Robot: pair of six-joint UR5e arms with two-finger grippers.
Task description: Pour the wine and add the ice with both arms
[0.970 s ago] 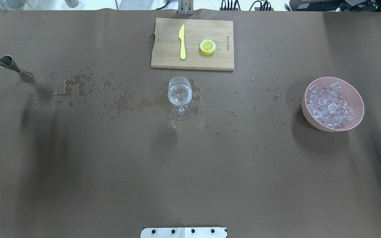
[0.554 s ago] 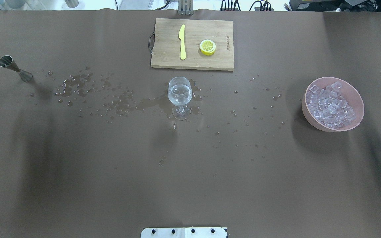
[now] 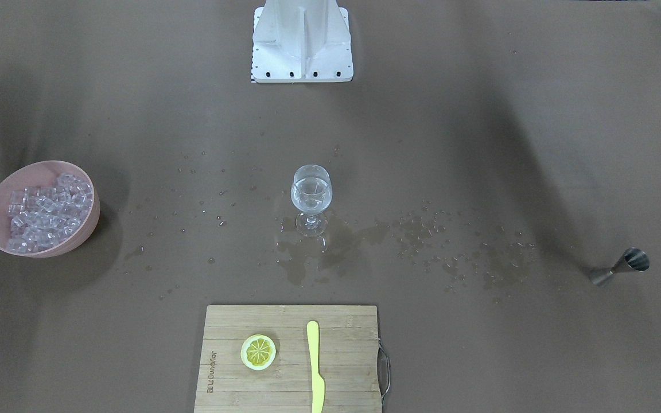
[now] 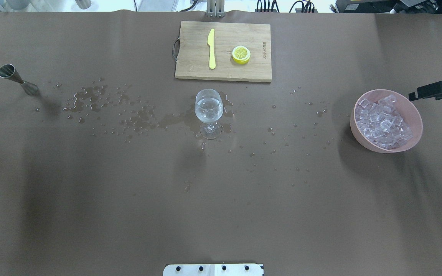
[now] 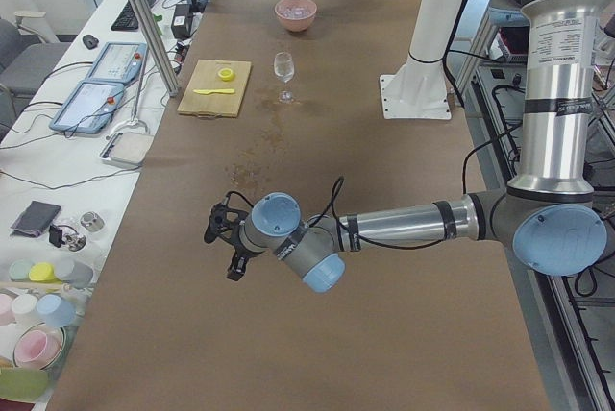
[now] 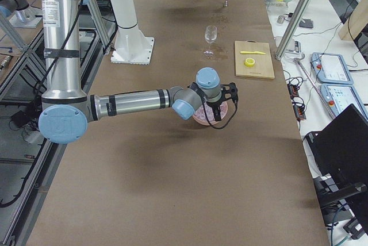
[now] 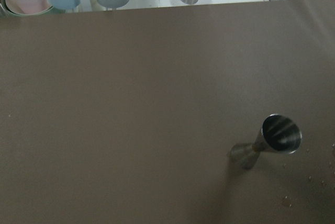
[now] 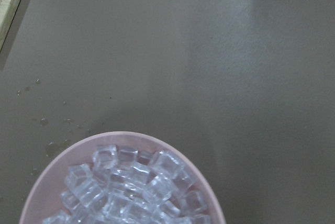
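Risk: your right gripper (image 4: 416, 94) hangs just beside the pink bowl (image 4: 362, 141). Come in low and you may clip the rim, tipping it and scattering the ice (image 4: 384, 122).
Risk: spilled liquid (image 4: 90, 97) wets the mat around the wine glass (image 4: 208, 115), so a nudge could slide or topple it.
Glass: a little wine (image 4: 208, 107), no cubes seen.
Bowl: heaped ice.
Jigger (image 4: 17, 79): upright, looks empty.
Right gripper and left gripper (image 5: 223, 248): fingers wide open.

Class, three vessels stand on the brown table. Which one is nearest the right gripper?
The pink bowl of ice, by whose rim the right gripper hovers; the wine glass and the steel jigger stand much farther away.
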